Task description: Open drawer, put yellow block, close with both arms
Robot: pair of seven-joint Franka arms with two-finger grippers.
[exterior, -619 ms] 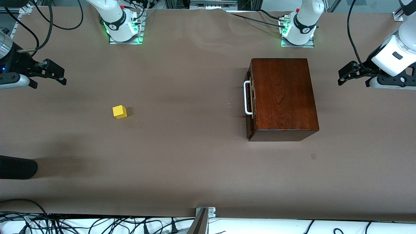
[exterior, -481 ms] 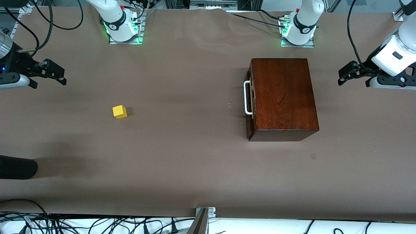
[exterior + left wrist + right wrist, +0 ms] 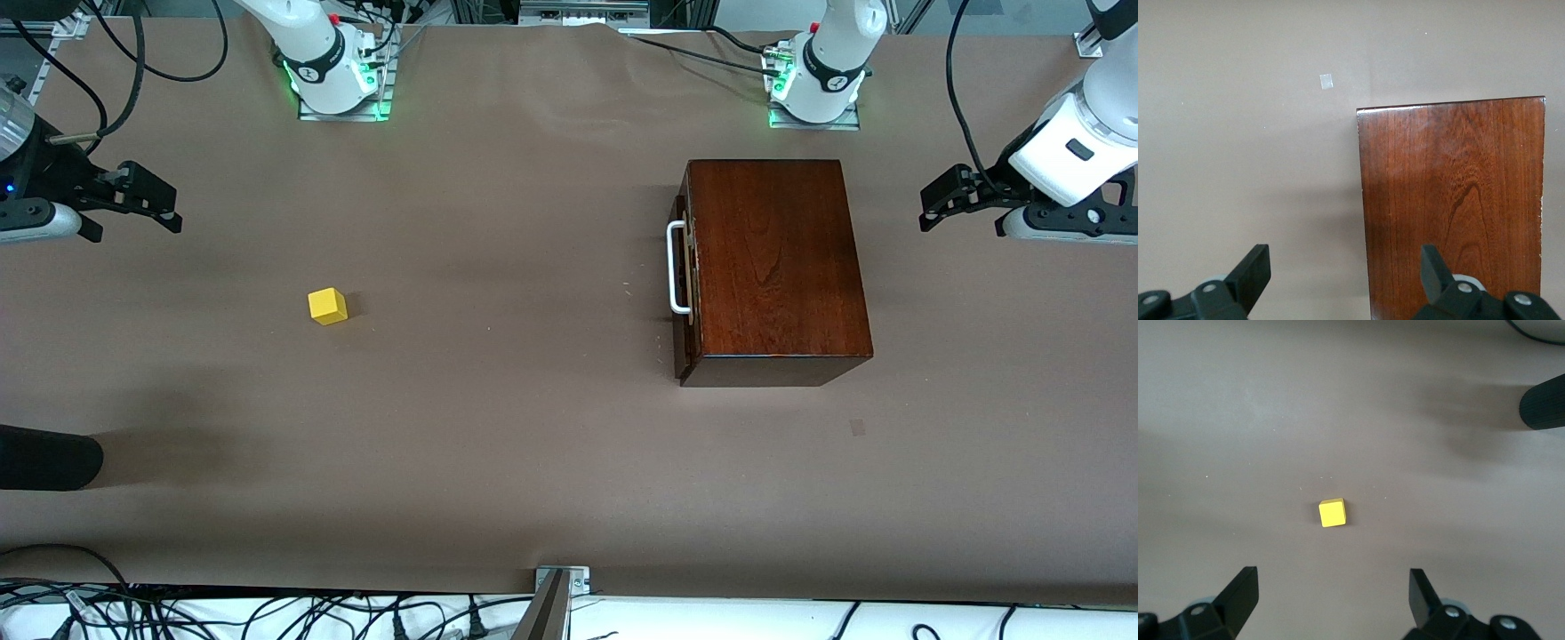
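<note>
The dark reddish-brown wooden box (image 3: 773, 267) stands toward the left arm's end of the table. Its drawer is shut; the dark front (image 3: 683, 276) with its white bar handle (image 3: 674, 267) faces the right arm's end. The box top also shows in the left wrist view (image 3: 1451, 200). The yellow block (image 3: 327, 306) lies on the table toward the right arm's end; it also shows in the right wrist view (image 3: 1332, 513). My left gripper (image 3: 938, 200) hangs open and empty over the table beside the box. My right gripper (image 3: 151, 200) hangs open and empty over the table's right-arm end.
A black cylinder (image 3: 44, 458) juts in at the right arm's end, nearer the front camera than the block; it also shows in the right wrist view (image 3: 1543, 401). A small pale patch (image 3: 857, 428) marks the table cover near the box. Cables run along the table's edges.
My left gripper has shifted slightly toward the box and the robots' bases. The right arm, the block and the box have not moved.
</note>
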